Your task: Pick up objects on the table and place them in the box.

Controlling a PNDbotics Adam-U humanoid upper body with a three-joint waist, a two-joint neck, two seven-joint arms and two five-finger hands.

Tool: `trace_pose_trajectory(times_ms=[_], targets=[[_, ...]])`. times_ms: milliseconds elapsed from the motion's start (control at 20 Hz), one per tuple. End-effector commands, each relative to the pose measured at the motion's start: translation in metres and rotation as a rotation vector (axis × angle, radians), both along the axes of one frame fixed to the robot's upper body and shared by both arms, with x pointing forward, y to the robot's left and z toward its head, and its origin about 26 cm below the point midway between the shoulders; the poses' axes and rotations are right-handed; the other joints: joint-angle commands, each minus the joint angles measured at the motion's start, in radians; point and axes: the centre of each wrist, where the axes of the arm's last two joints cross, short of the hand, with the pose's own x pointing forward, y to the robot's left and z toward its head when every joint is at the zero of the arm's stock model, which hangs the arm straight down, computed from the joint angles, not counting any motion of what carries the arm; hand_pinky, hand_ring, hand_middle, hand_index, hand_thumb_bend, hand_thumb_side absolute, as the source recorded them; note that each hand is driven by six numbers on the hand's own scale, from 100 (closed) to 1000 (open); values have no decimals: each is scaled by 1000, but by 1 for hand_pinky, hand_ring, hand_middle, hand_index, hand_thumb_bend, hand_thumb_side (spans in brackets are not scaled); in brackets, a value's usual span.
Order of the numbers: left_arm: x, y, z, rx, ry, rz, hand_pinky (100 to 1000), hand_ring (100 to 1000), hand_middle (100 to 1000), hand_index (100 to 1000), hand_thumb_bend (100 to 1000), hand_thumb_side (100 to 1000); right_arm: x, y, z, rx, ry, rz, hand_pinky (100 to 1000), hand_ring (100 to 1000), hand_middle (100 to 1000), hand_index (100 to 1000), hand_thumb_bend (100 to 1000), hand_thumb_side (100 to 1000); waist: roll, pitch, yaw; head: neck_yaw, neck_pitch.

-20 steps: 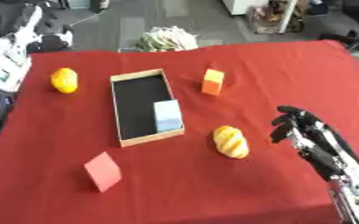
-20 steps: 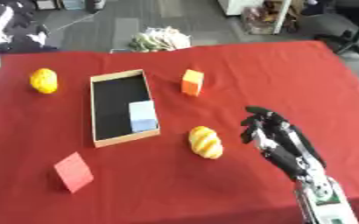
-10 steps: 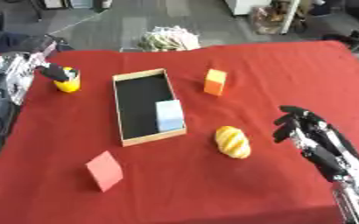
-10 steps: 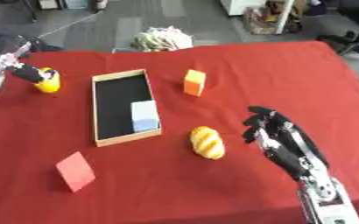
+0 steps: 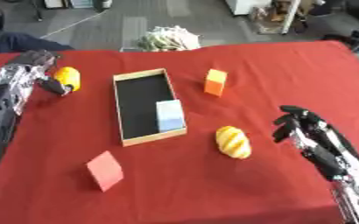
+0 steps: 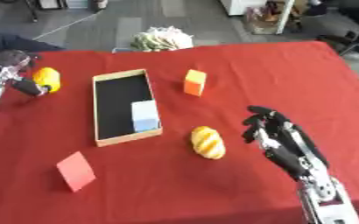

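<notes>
Left eye view shows the left hand (image 5: 35,70) now at the yellow fruit (image 5: 68,78) near the table's far-left side, where a second ago that hand was up off the corner and half a second ago it was only arriving over the fruit. Its fingers curve around the fruit's left side and a dark thumb sits just beside the fruit's lower edge, but I cannot tell whether they have actually closed on it. The wooden box (image 5: 123,109) lies open a little to the fruit's right, with a pale blue block (image 5: 170,116) already inside at its near end. The right hand (image 5: 309,131) hangs near the table's right side with fingers loosely bent and holding nothing, unchanged across the frames. The bread roll (image 5: 234,141), the orange block (image 5: 215,82) and the red block (image 5: 104,170) lie on the red cloth (image 5: 274,70) outside the box. By my reading, the fruit is the next item to go in, and the grasp is just forming.
</notes>
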Motion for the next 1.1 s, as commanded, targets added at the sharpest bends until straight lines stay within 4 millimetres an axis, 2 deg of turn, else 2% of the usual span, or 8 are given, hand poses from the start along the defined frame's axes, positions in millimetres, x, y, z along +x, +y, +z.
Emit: trace_pose_trajectory(times_ms=[50, 250, 550, 850, 900, 1100], targets=[[1, 7, 13, 35, -66, 21, 809, 720, 753, 944, 406, 318, 3, -3, 9, -13, -31, 4, 537, 565, 617, 834, 100, 417, 6, 7, -4, -2, 4], [0, 10, 8, 83, -89, 45, 801, 718, 749, 931, 444, 338, 4, -2, 11, -14, -34, 3, 537, 565, 617, 834, 100, 414, 5, 17, -12, 0, 4], [-2, 12, 4, 136, -132, 73, 763, 658, 684, 874, 447, 337, 5, -2, 12, -14, -39, 3, 537, 565, 617, 834, 100, 409, 2, 28, -18, 5, 4], [-3, 14, 0, 164, -151, 91, 751, 635, 658, 856, 445, 335, 6, -2, 12, -14, -39, 2, 537, 565, 617, 834, 100, 408, 1, 32, -21, 6, 4], [-3, 14, 0, 167, -154, 93, 750, 634, 656, 856, 469, 325, 6, -2, 12, -14, -39, 2, 537, 565, 617, 834, 100, 408, 1, 32, -21, 6, 4], [-4, 13, -4, 173, -160, 92, 743, 622, 637, 842, 442, 330, 6, -2, 12, -13, -39, 4, 537, 565, 617, 834, 100, 408, 1, 34, -21, 7, 4]])
